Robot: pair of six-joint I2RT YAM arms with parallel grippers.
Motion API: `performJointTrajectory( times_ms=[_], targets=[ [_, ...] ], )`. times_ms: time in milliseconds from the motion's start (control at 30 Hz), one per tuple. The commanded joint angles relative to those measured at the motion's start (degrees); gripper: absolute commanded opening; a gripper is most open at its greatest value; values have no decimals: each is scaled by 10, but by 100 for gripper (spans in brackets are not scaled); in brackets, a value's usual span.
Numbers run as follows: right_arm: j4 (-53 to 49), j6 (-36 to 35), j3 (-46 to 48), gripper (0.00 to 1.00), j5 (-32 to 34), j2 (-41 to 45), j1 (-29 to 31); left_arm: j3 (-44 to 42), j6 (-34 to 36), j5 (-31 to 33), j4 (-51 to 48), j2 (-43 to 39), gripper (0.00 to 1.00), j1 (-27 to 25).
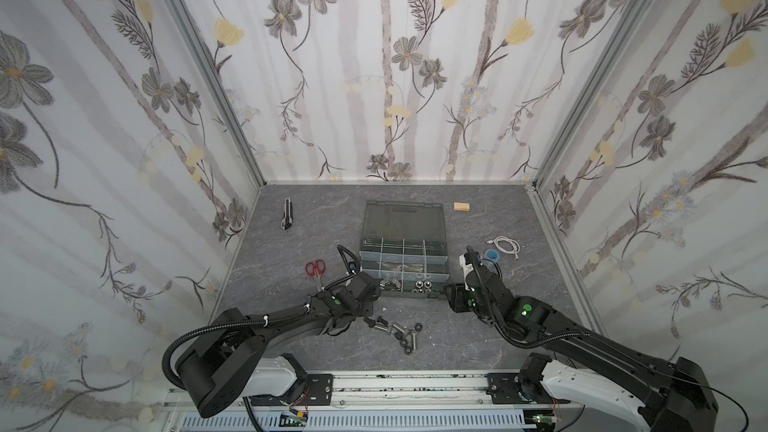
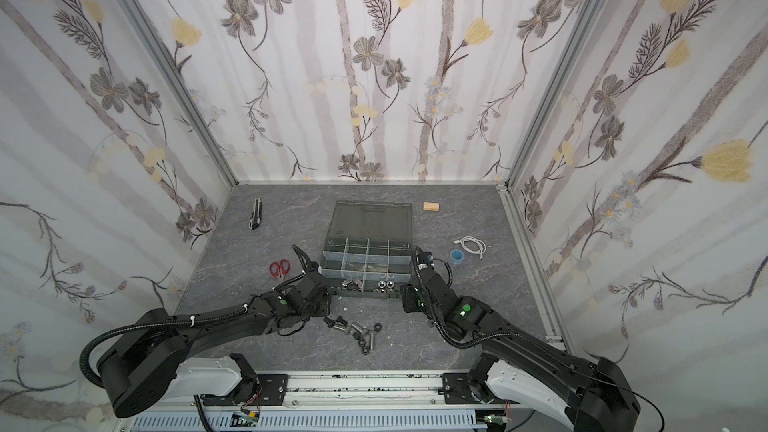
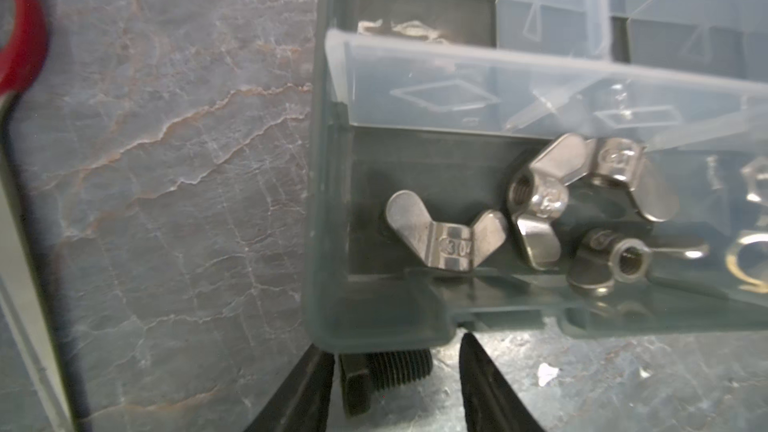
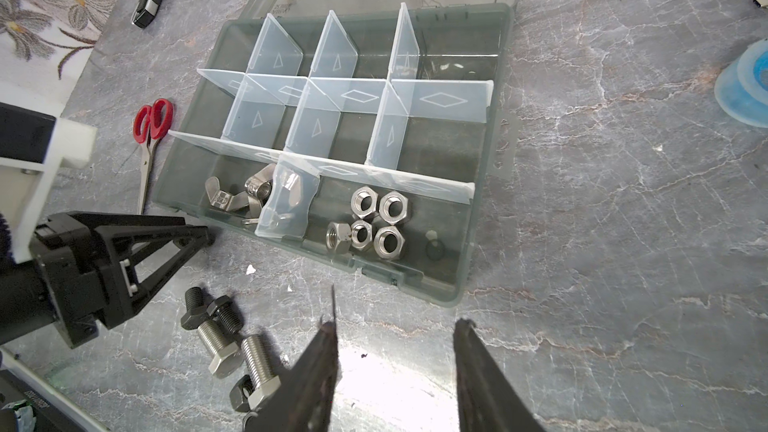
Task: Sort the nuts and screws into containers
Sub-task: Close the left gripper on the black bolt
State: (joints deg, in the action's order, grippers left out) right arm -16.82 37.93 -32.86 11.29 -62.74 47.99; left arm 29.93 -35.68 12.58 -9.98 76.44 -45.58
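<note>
The dark grey organizer case (image 1: 447, 263) lies open at mid-table, its containers split by pale dividers. Silver wing nuts (image 3: 444, 238) fill the front-left compartment, and silver hex nuts (image 4: 374, 218) lie in the one beside it. My left gripper (image 3: 397, 347) is open at the case's front-left corner. A black screw (image 3: 374, 376) lies crosswise between its fingers, head beside one finger, with a gap to the other. My right gripper (image 4: 397, 326) is open and empty over bare table by the front-right corner. Loose silver screws (image 4: 257, 355), black screws (image 4: 224, 313) and black nuts (image 1: 405, 344) lie in front of the case.
Red scissors (image 1: 315, 270) lie left of the case and a utility knife (image 1: 286, 213) sits further back. A wooden block (image 1: 461, 206), a white cable (image 1: 507, 245) and a blue tape roll (image 1: 492, 254) are to the right. The lid (image 1: 403, 218) lies open behind.
</note>
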Motion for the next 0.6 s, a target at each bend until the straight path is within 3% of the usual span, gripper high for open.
performJointTrajectory(
  times_ms=[0,133,367,567],
  targets=[
    [23,10,4,46,8,6,0,10,0,7,-12,18,50,-4],
    [23,12,10,46,13,15,-2,17,-7,23,-29,28,49,-14],
    [24,14,11,46,14,12,-2,27,-5,35,-39,44,34,-26],
    [23,13,12,46,13,14,-3,42,5,15,-43,30,32,-33]
  ],
)
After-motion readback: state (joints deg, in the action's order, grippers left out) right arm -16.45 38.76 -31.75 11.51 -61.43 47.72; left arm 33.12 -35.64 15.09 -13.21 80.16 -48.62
